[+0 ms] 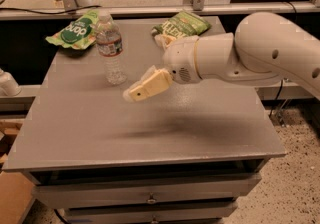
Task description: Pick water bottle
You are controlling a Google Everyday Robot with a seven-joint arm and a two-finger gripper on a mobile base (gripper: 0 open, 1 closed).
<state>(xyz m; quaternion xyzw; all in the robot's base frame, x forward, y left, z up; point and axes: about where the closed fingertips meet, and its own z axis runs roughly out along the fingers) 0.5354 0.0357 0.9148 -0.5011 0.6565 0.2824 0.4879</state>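
– One bottle only, then? Which way does it point?

– One. The water bottle (pixel 111 48) stands upright on the bench (pixel 150 135), long axis vertical, white cap on top. It is left of the middle, about halfway back.

– Anything readable on it?

– No. Its label band is white with red, but the print is too small to make out. Behind it, a green snack bag (pixel 75 32) lies flat at the far-left corner; its white letters look like "dang". A second green bag (pixel 182 24) lies at the far edge, toward the middle; its writing cannot be read.

– And the arm?

– The arm (pixel 260 53) reaches in from the right edge, above the bench top, its thick rounded link on the right and the wrist toward the middle. The pincer (pixel 134 95) tilts down and left, hovering over the bench just right of the bottle's base and closer to the near edge, not touching it.

– Spread or pressed together?

– Spread. It holds nothing.
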